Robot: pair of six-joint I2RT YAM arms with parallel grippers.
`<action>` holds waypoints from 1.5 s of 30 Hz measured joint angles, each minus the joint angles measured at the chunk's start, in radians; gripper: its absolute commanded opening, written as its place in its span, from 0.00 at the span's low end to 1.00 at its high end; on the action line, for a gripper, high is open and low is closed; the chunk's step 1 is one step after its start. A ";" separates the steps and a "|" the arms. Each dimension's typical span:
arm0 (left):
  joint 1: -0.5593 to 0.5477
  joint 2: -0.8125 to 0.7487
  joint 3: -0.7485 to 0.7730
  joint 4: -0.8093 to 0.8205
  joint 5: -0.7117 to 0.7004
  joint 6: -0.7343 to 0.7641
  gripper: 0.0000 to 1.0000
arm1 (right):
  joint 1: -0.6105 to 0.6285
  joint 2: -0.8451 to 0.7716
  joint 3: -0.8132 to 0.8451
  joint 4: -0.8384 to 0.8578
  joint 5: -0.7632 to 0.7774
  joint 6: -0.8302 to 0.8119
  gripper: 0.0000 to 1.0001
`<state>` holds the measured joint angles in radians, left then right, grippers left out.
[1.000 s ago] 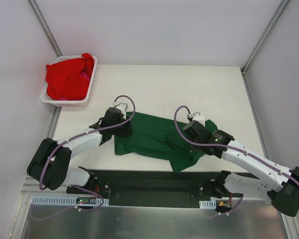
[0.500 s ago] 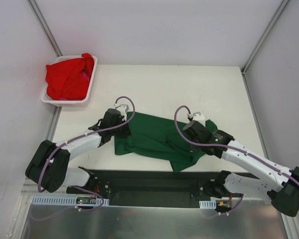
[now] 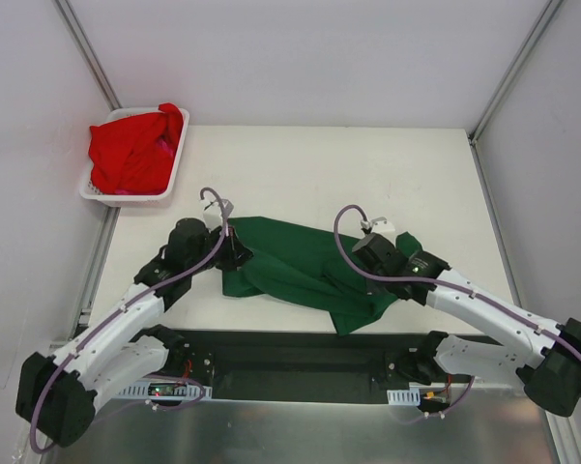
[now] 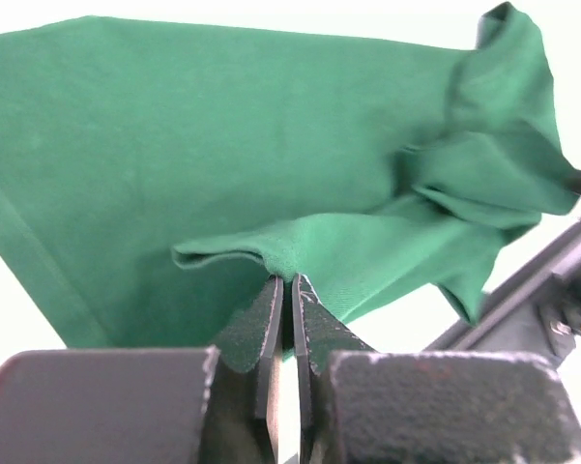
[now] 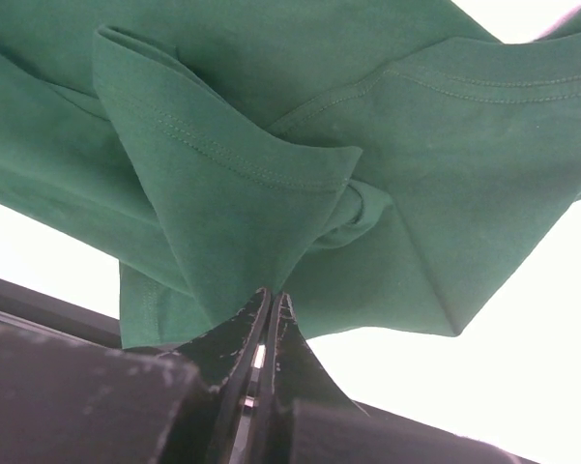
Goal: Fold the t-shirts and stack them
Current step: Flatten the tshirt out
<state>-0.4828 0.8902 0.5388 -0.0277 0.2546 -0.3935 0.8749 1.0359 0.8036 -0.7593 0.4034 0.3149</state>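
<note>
The green t-shirt [image 3: 300, 263] lies bunched on the near half of the worktop [image 3: 367, 164]. Its long axis runs left to right and dips a little toward me at the right end. That axis sits almost on the line between my two grips.

At the shirt's left edge, the left jaws are pinched tight on a raised ridge of cloth. In the left wrist view the body of the shirt spreads away ahead of them and off to the right. At the right end, the right jaws are closed just as tight on the tip of a folded, hemmed flap, with crumpled layers bunched beyond it. Each arm is nearest its own end.

I judge that drawing the near edge toward me, across that axis, should open the cloth flat for folding.

The red t-shirts [image 3: 130, 150] sit heaped in the white basket [image 3: 126, 196] at the far left corner, well apart from all this.
</note>
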 measured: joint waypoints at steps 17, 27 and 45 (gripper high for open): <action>-0.138 -0.345 -0.245 -0.211 0.233 -0.385 0.13 | 0.000 0.056 0.000 0.023 -0.009 -0.005 0.01; -0.263 -0.212 -0.272 -0.245 0.260 -0.512 0.88 | 0.000 0.065 0.001 0.029 -0.016 -0.006 0.01; -0.271 -0.303 -0.062 -0.414 -0.058 -0.470 0.83 | 0.000 0.066 0.010 0.031 -0.027 -0.008 0.01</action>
<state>-0.7536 0.5877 0.4770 -0.4419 0.1967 -0.8631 0.8749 1.1015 0.8131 -0.7280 0.3763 0.3069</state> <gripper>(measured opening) 0.842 0.018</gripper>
